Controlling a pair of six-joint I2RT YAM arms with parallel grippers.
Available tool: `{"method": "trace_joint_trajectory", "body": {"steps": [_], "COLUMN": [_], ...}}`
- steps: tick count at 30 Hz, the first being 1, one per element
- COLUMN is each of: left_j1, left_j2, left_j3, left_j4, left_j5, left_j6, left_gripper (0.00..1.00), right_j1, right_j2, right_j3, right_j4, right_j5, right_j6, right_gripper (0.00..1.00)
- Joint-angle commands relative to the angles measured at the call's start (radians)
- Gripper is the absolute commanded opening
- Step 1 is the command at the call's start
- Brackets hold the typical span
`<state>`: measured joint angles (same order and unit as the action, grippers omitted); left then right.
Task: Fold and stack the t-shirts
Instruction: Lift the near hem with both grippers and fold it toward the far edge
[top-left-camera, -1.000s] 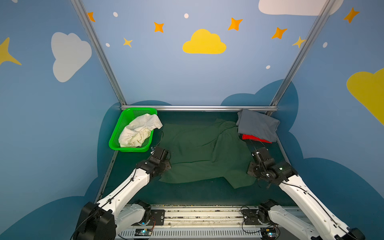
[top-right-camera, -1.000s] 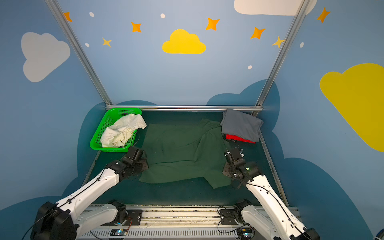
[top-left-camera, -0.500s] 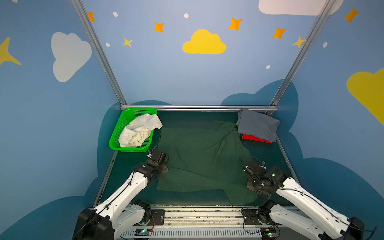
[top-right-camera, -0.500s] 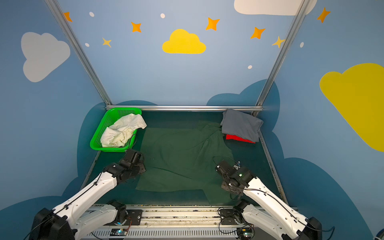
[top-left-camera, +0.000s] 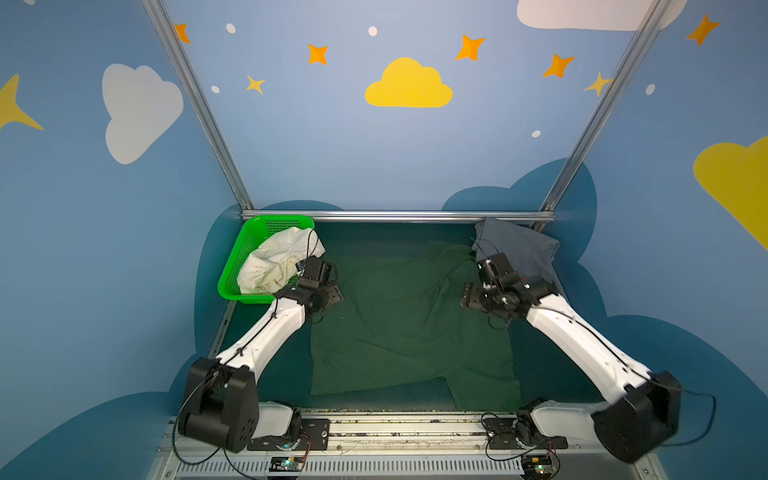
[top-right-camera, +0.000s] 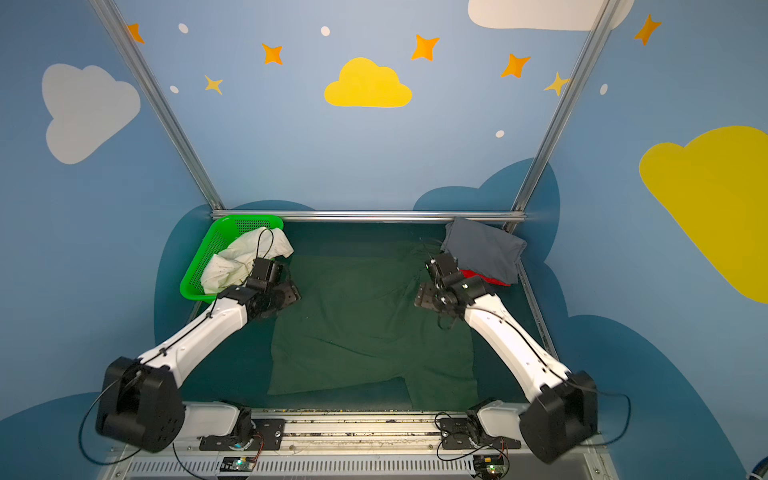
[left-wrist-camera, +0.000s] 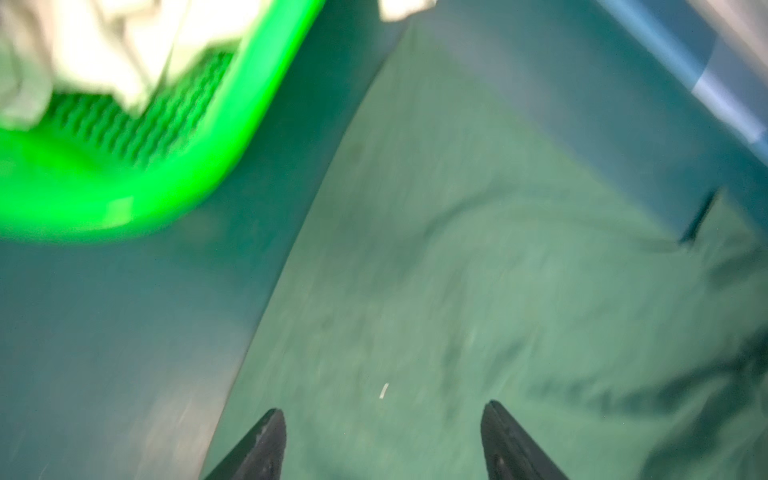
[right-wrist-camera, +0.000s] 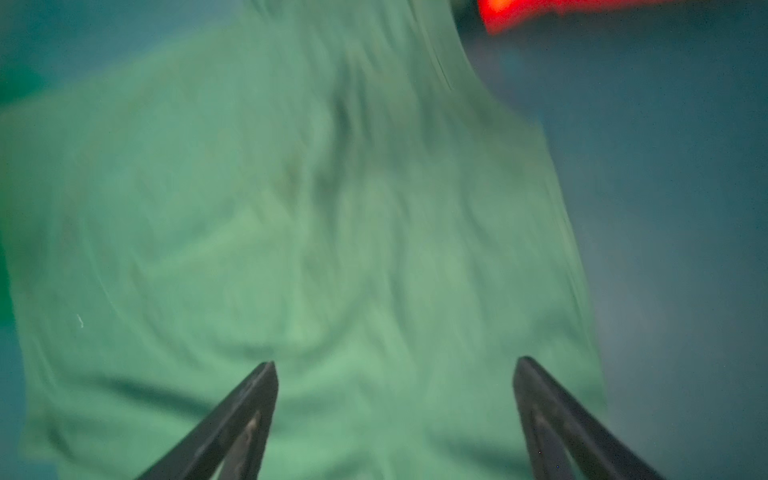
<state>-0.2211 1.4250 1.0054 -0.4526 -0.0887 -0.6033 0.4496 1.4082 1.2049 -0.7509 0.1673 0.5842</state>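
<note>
A large dark green t-shirt (top-left-camera: 407, 324) (top-right-camera: 365, 324) lies spread flat and a little wrinkled on the teal mat (top-left-camera: 374, 237). Over its left edge hovers my left gripper (top-left-camera: 334, 293) (left-wrist-camera: 382, 415), open and empty. Above the right edge my right gripper (top-left-camera: 469, 297) (right-wrist-camera: 395, 365) is also open and holds nothing. At the back right, a folded grey t-shirt (top-left-camera: 519, 249) (top-right-camera: 486, 249) rests on a red t-shirt (top-right-camera: 486, 277) (right-wrist-camera: 540, 12). A crumpled cream-white t-shirt (top-left-camera: 274, 262) (left-wrist-camera: 104, 50) fills the basket.
The bright green perforated basket (top-left-camera: 237, 270) (left-wrist-camera: 145, 199) stands at the back left, close to my left wrist. A metal rail (top-left-camera: 399, 215) closes the back. Along the front edge runs the rail with the arm bases (top-left-camera: 399, 428). Blue walls stand on both sides.
Both grippers, shut on the green shirt's corners, dragged it toward the front, then opened and let go. Both have since risen and moved toward the back.
</note>
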Motion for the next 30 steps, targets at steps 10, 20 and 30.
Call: {"method": "trace_joint_trajectory", "body": {"steps": [10, 20, 30], "left_j1": [0.107, 0.136, 0.172], "left_j2": [0.436, 0.703, 0.888], "left_j3": [0.281, 0.610, 0.828], "left_j4": [0.186, 0.058, -0.072], "left_j5": [0.040, -0.051, 0.023], "left_j6": [0.091, 0.160, 0.141], "left_gripper": [0.77, 0.78, 0.75], "right_j1": [-0.099, -0.155, -0.220], "right_j2": [0.699, 0.878, 1.018], "right_j3": [0.632, 0.799, 0.969], "right_j4": [0.272, 0.363, 0.292], "right_j5": [-0.156, -0.163, -0.285], "right_j6": [-0.357, -0.400, -0.408], "right_gripper": [0.85, 0.85, 0.84]}}
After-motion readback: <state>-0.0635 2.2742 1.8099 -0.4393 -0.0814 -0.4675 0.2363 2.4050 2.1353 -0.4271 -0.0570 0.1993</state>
